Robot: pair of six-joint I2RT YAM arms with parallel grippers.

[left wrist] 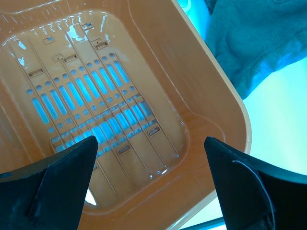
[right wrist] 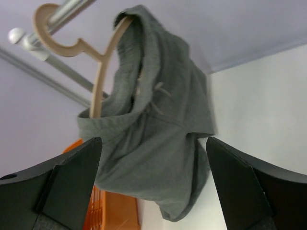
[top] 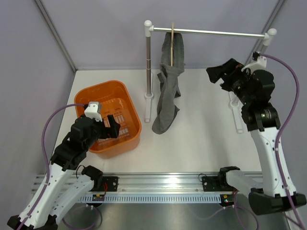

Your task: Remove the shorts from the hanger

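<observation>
Room: pale lilac walls, white bench [top: 201, 143].
Rail: silver bar [top: 216, 32] on two white-capped posts at the back of the bench.
Hanger [right wrist: 98, 81]: beige, hooked over the left end of the bar.
Shorts [top: 169, 91]: dark grey, draped on the hanger, lower end down at the bench just beside the basket.
Basket [top: 103, 84]: orange, slotted floor, left of the shorts.
In the way: left post [top: 148, 62] stands between basket and shorts.
Left hand [left wrist: 151, 191]: spread wide over the basket, holding nothing.
Right hand [right wrist: 153, 191]: spread wide, facing the shorts, not touching.
Cables: purple, one along each arm.
</observation>
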